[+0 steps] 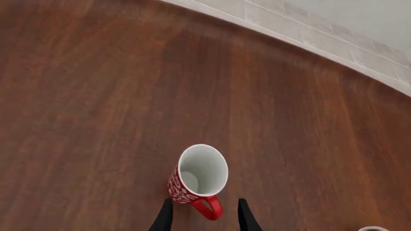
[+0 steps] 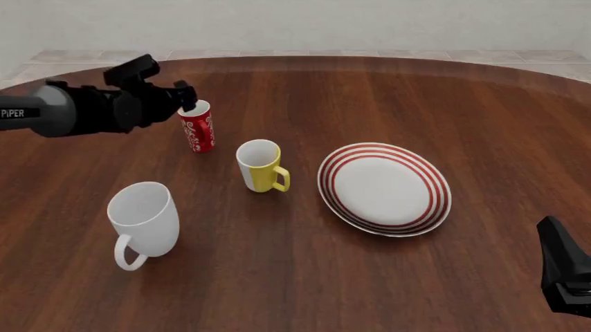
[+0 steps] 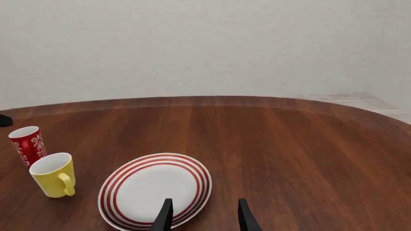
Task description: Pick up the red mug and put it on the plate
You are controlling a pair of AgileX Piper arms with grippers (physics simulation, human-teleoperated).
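Observation:
The red mug (image 2: 198,127) stands upright on the table at the back left, slim, with a white swirl pattern and a white inside (image 1: 203,169). My left gripper (image 2: 188,97) hovers just over its rim. In the left wrist view the left gripper (image 1: 204,219) is open, and the mug's red handle (image 1: 209,208) sits between the two fingertips without being clamped. The plate (image 2: 384,188), white with red rings, lies right of centre. My right gripper (image 3: 204,216) is open and empty, held off to the right of the plate; it also shows at the bottom right corner as the right gripper (image 2: 563,273).
A yellow-and-white mug (image 2: 259,166) stands between the red mug and the plate, close to both. A big white mug (image 2: 143,220) stands at the front left. The table's far edge (image 1: 289,41) meets a pale tiled floor behind the red mug.

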